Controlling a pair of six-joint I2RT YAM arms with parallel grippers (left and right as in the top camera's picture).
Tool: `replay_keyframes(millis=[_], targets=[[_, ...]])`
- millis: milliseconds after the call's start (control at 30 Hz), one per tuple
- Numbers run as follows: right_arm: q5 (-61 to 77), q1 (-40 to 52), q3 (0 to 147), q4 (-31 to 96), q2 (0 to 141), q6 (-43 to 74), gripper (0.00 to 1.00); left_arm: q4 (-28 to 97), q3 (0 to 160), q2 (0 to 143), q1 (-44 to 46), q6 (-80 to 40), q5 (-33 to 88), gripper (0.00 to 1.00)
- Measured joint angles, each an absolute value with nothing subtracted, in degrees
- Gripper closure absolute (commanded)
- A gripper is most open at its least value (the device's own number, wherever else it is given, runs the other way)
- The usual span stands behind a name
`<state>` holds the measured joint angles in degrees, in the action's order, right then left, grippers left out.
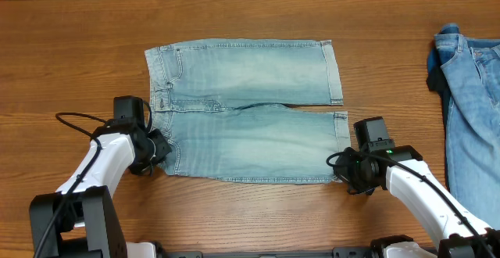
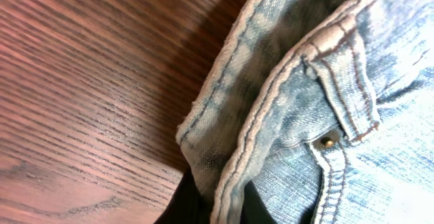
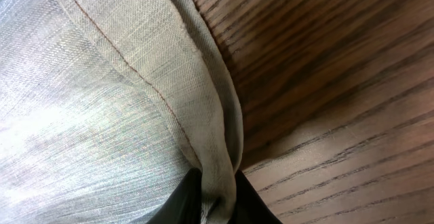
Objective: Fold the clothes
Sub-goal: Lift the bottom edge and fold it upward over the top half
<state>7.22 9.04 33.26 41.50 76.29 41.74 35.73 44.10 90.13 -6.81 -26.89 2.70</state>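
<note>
The shorts (image 1: pixel 246 109) lie flat mid-frame, long axis left to right, waistband at left. My left gripper (image 1: pixel 158 152) pinches the lower-left waistband corner and my right gripper (image 1: pixel 348 172) the lower-right hem. The free leg lies toward the frame's top.

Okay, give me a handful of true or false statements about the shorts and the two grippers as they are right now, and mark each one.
1. The shorts lie spread flat on the table. True.
2. The left gripper hangs open above the waistband. False: it is shut on the waistband's near corner.
3. The right gripper pinches the hem of the near leg. True.
4. The shorts are folded in half. False: both legs lie side by side, unfolded.
5. The darker denim garment lies on the shorts. False: it lies apart, at the table's right edge.
</note>
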Motion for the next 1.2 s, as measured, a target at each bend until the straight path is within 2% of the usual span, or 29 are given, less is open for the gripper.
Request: replay_keyframes(millis=[233,600,767,1033,1200], targets=[[6.59,9.04,33.74,41.80,76.31,41.71,0.96,42.72,45.65,90.17,-6.85,-26.89,3.29,0.96],[6.00,9.04,39.88,44.69,76.40,41.21,0.96,59.31,60.47,90.45,-6.85,-26.89,4.14,0.96],[3.20,9.04,46.85,51.64,76.47,39.16,0.96,66.85,63.79,90.56,-6.85,-26.89,4.75,0.96],[1.43,9.04,54.41,51.86,76.47,37.19,0.96,75.53,69.73,90.67,-6.85,-26.44,7.49,0.96],[1.06,9.04,59.29,49.25,77.23,35.31,0.96,76.58,73.34,90.67,-6.85,-26.44,8.01,0.96]])
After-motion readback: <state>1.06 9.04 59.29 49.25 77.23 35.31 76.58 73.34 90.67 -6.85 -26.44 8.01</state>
